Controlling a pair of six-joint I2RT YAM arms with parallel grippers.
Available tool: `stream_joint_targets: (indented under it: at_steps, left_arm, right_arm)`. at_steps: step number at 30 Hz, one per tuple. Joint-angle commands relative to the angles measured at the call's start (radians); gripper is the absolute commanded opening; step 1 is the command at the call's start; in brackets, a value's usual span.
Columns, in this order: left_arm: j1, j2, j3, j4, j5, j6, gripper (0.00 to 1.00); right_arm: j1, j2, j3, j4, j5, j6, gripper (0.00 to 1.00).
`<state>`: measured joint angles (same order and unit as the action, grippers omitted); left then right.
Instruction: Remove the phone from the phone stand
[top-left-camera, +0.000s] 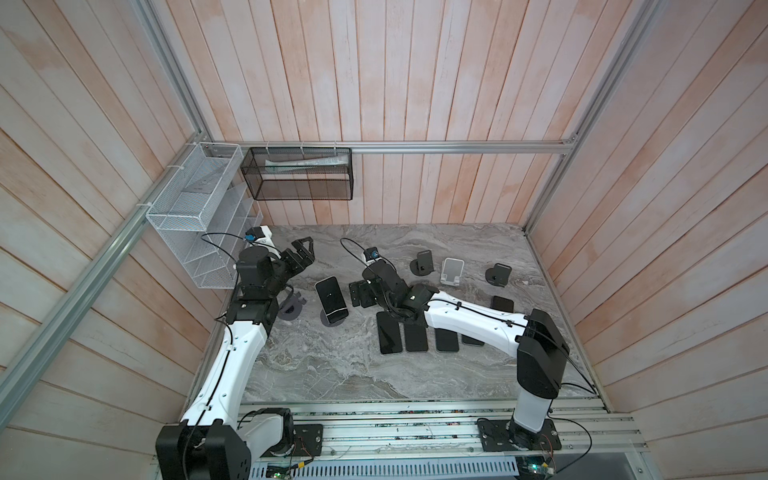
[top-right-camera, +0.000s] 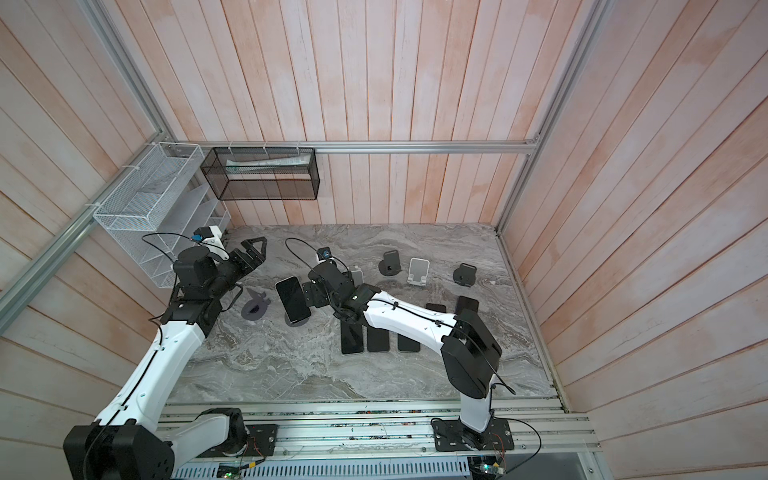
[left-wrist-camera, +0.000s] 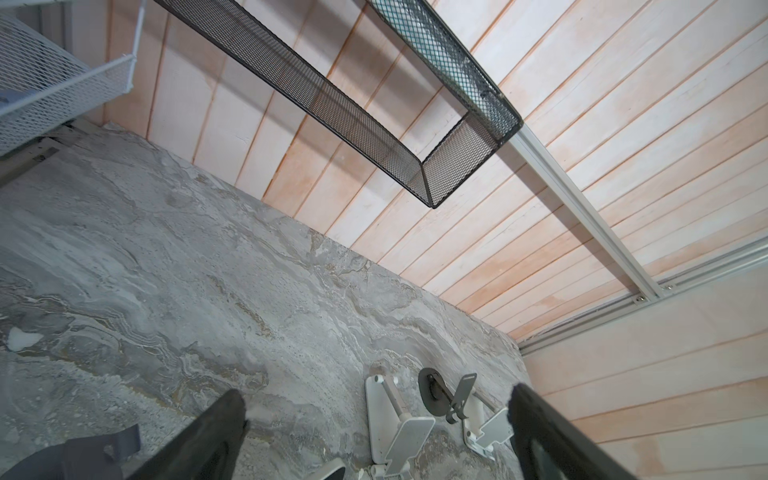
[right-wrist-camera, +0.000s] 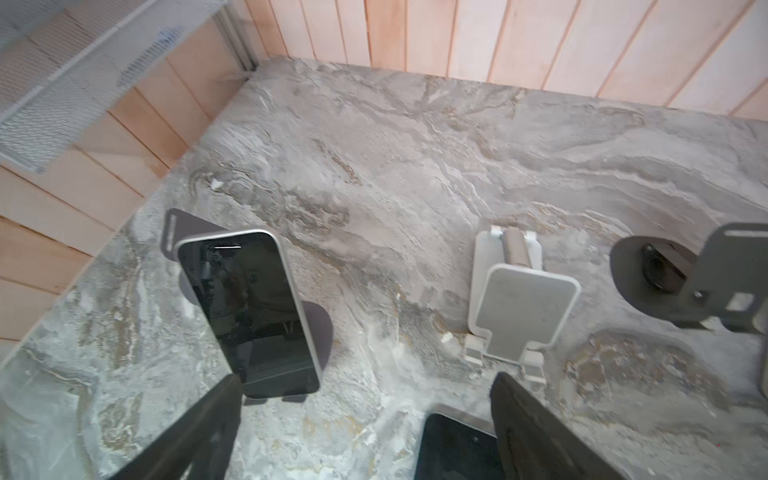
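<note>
A dark-screened phone leans upright on a grey phone stand at the table's middle left. The right wrist view shows the phone with the phone stand behind it. My right gripper is open just right of the phone, with nothing between its jaws. One of its fingertips is close to the phone's lower corner. My left gripper hangs open and empty, raised behind and left of the phone.
Several phones lie flat under my right arm. Empty stands sit behind: dark, white, dark. Another grey stand stands by my left arm. A white mesh rack and black mesh basket hang at back left.
</note>
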<state>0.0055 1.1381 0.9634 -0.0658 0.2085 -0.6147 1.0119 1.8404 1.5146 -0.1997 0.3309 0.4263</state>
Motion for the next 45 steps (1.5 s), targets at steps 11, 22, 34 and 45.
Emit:
stream_joint_targets:
  at_steps: [11,22,34,45]
  left_arm:
    - [0.037,-0.014,-0.010,-0.043,-0.101,-0.056,1.00]
    - [0.054,-0.011,-0.019,-0.021,-0.060,-0.063,1.00]
    - [0.059,-0.015,-0.030,0.003,-0.031,-0.065,1.00]
    - [0.066,-0.025,-0.038,0.014,-0.026,-0.073,1.00]
  right_arm:
    - [0.030,0.221,0.258,0.001,-0.152,-0.119,0.98]
    - [0.046,0.391,0.450,-0.050,-0.130,-0.164,0.98]
    - [0.047,0.537,0.641,-0.150,-0.022,-0.127,0.97]
    - [0.046,0.545,0.640,-0.132,-0.036,-0.108,0.86]
